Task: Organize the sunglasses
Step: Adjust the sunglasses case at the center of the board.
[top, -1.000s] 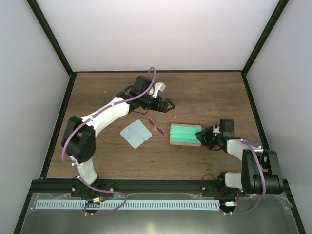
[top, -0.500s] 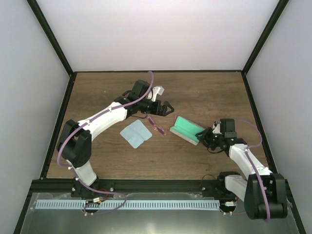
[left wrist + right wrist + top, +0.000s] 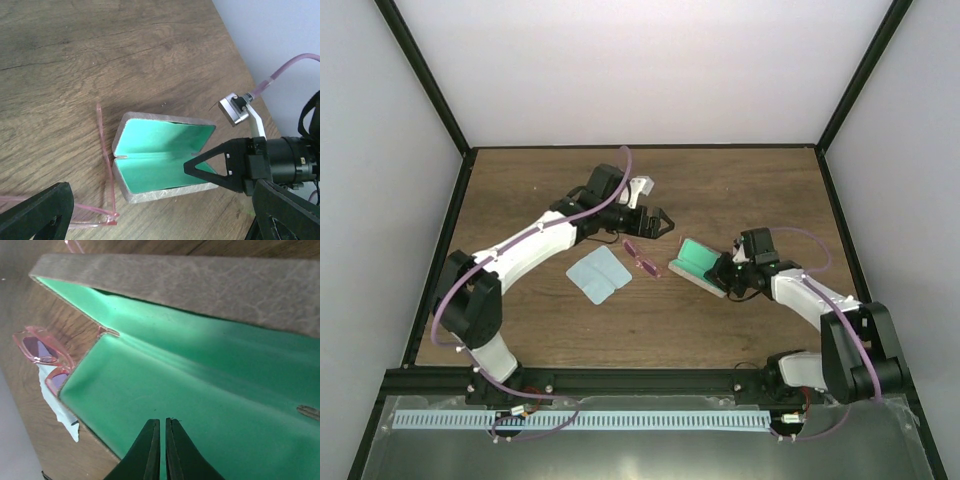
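Observation:
The sunglasses [image 3: 642, 258], slim with a pink frame and pink lenses, lie on the table just left of the open case [image 3: 700, 262]. They also show in the left wrist view [image 3: 106, 165] and the right wrist view [image 3: 37, 347]. The case [image 3: 160, 150] is grey outside and green inside, and its two halves stand in a V. My right gripper [image 3: 725, 272] is shut, its tips inside the case against the green lining [image 3: 161, 422]. My left gripper [image 3: 660, 222] hovers open and empty above the sunglasses and case [image 3: 160, 220].
A light blue cloth [image 3: 598, 273] lies flat on the table left of the sunglasses; a corner of it shows in the right wrist view [image 3: 60, 405]. Black frame posts and white walls surround the wooden table [image 3: 750, 190].
The case went from lying flat open to folded up into a V. My right gripper moved left and away from the base with it. My left gripper shifted slightly.

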Controlling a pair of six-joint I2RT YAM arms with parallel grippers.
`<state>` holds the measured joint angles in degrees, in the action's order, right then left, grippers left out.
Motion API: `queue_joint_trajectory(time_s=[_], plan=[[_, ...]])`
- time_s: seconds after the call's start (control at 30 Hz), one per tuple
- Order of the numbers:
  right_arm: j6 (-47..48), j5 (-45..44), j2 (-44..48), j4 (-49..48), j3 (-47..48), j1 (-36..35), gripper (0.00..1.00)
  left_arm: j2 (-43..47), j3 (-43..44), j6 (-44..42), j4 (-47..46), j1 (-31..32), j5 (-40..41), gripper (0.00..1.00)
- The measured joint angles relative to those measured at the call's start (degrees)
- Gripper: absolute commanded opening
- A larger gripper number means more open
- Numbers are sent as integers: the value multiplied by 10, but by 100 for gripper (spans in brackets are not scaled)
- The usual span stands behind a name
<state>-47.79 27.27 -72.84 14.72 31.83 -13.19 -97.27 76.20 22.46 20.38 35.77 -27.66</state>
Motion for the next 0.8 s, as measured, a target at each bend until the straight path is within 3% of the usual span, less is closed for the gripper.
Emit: queue_joint_trajectory(time_s=[0.3, 0.43, 0.8], plan=[[-26, -20, -26, -29, -9, -48, 6, 32, -28, -6, 15, -3, 20, 100], [-33, -34, -47, -47, -13, -68, 12, 35, -41, -4, 16, -8, 27, 100], [-36, -156, -75, -52, 16, -177, 48, 35, -58, -4, 18, -10, 30, 100]])
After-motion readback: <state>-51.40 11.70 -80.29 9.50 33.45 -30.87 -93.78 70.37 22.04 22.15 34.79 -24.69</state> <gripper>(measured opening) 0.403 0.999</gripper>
